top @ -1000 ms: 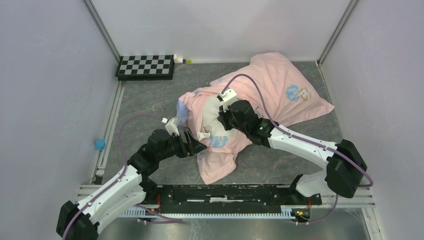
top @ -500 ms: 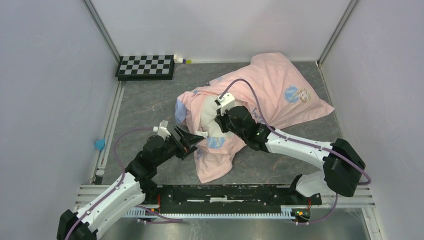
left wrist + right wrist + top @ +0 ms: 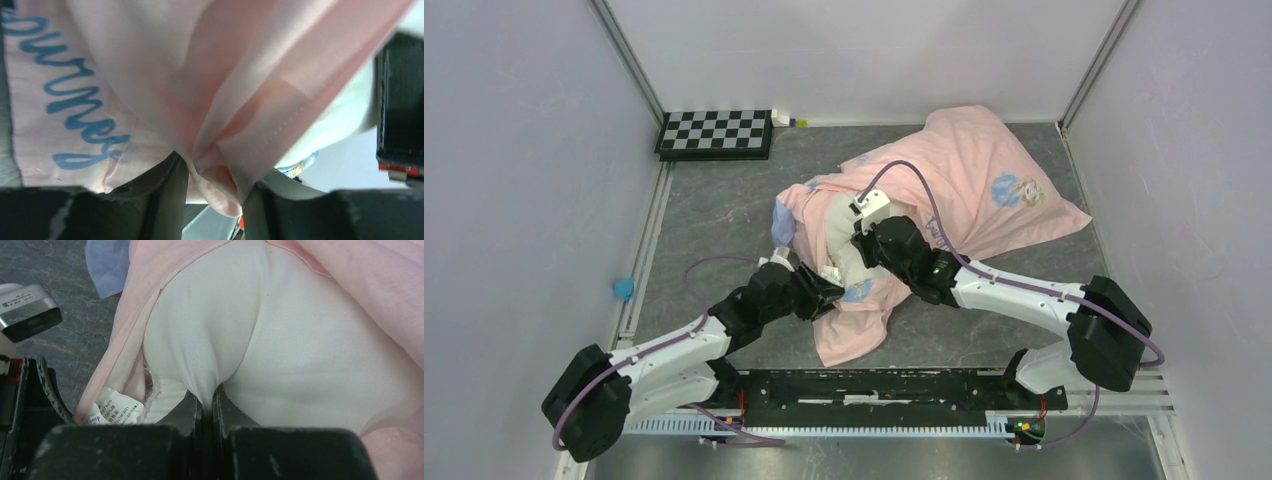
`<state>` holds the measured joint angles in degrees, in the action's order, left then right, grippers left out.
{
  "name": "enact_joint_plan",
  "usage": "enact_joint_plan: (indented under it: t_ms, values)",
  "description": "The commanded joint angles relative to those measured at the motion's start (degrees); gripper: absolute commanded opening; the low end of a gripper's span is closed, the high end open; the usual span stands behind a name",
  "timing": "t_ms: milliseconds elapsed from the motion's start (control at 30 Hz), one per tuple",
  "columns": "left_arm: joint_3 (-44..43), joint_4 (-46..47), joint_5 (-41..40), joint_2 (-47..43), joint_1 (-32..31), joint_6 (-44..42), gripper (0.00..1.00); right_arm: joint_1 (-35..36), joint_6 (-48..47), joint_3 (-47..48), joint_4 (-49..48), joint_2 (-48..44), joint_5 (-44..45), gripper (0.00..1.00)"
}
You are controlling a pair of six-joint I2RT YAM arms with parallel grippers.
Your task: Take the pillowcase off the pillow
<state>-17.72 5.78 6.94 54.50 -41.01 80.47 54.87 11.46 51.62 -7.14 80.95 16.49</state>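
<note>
The pillowcase (image 3: 984,170) lies pale pink side out, from the table's middle to the back right, with a small printed girl showing. The white pillow (image 3: 839,225) bulges out of its open near-left end. My right gripper (image 3: 861,248) is shut on a pinch of the pillow's white fabric (image 3: 260,330), the fingertips meeting on that pinch (image 3: 207,395). My left gripper (image 3: 824,292) is at the pillowcase's near edge. In the left wrist view a bunched pink fold of pillowcase (image 3: 200,75) fills the narrow gap between the jaws (image 3: 215,175).
A checkerboard (image 3: 716,132) lies at the back left with a small white object (image 3: 786,120) beside it. A blue item (image 3: 624,288) sits by the left rail. A white care label (image 3: 112,412) hangs at the pillowcase opening. Walls enclose the table.
My left gripper, open half a second ago, has dropped, moved right onto the pillowcase's near edge and is closing on a fold. My right gripper has shifted slightly left, still holding the pillow.
</note>
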Motion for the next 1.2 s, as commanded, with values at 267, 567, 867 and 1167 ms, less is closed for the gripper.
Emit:
enact_joint_plan:
  t_ms: [267,567,867,1167]
  values:
    - [8.25,10.73,0.4,8.36,-10.47,-5.25,0.33,0.5,0.24,6.21,-5.49,2.16,3.22,0.0]
    - [9.68,17.34,-2.06,19.84,-14.27,-5.36,0.29,-2.21,1.01,14.17,0.37,0.01,3.45,0.0]
    - [4.39,1.94,-12.0,10.05,-11.59,-11.29,0.29,-2.99,-0.83,14.35,12.9,-10.18,2.17,0.0]
    - [-1.8,-11.57,-10.81,2.94,10.47,-26.2,0.35,-3.3,-1.98,3.64,19.4,-21.19,-1.85,0.0]
